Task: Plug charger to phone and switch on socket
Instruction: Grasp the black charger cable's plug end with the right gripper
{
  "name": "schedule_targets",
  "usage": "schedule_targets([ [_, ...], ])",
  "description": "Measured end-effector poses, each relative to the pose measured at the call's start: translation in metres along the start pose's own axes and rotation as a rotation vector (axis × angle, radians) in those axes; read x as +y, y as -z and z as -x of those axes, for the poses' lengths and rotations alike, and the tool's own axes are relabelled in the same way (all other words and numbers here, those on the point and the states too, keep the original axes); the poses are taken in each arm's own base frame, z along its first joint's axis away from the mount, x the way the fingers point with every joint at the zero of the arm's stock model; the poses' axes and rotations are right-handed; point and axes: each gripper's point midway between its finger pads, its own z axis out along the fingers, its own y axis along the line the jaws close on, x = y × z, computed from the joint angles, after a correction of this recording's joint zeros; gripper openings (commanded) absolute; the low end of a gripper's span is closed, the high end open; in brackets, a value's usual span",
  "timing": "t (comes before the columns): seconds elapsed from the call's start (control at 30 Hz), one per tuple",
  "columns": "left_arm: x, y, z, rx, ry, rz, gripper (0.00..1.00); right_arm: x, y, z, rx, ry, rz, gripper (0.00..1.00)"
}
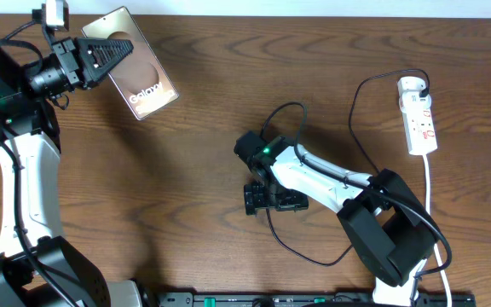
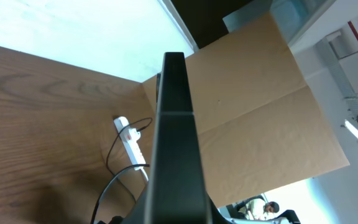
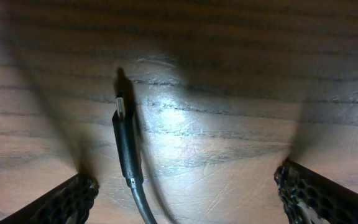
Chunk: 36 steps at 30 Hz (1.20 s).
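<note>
Your right end effector (image 3: 185, 180) points straight down at the brown wood-grain desk (image 1: 186, 153), near its middle and a little toward the near edge. Its jaws stand wide apart, and its two black honeycomb-patterned fingers (image 3: 67, 202) sit in the lower corners of the right wrist view, holding nothing. Between them, nearer the finger on the left of that view and touching neither, the small connector tip of the long thin black charger (image 3: 126, 146) lies flat on the wood. From the tip, the cable runs toward the bottom edge of that view. In the overhead view its loops trail across the right half of the desk.

The narrow white power-strip socket (image 1: 419, 119), with its small red marks, lies by the far right corner of the desk, its length running from far to near. It is well apart from the right end effector.

Your left end effector (image 1: 113, 53) is over the far left corner of the desk, closed on the flat light gold phone (image 1: 147, 81). The phone's lettered face is turned up to the overhead camera. The left wrist view sees it edge-on, as a thin dark strip up the middle.
</note>
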Motion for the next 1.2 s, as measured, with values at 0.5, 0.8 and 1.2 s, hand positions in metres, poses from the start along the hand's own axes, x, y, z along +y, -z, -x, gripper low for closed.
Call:
schedule_targets([
  [0.5,0.000,0.000,0.000,0.000,-0.014,0.000,0.07,0.004,0.002,0.015,-0.052,-0.015,0.023,0.53],
  [0.8,0.000,0.000,0.000,0.000,-0.026,0.000,0.07,0.004,0.003,0.021,-0.067,-0.013,0.033,0.27],
  [1.2,0.000,0.000,0.000,0.000,-0.026,0.000,0.07,0.004,0.003,0.018,-0.054,-0.006,0.036,0.03],
])
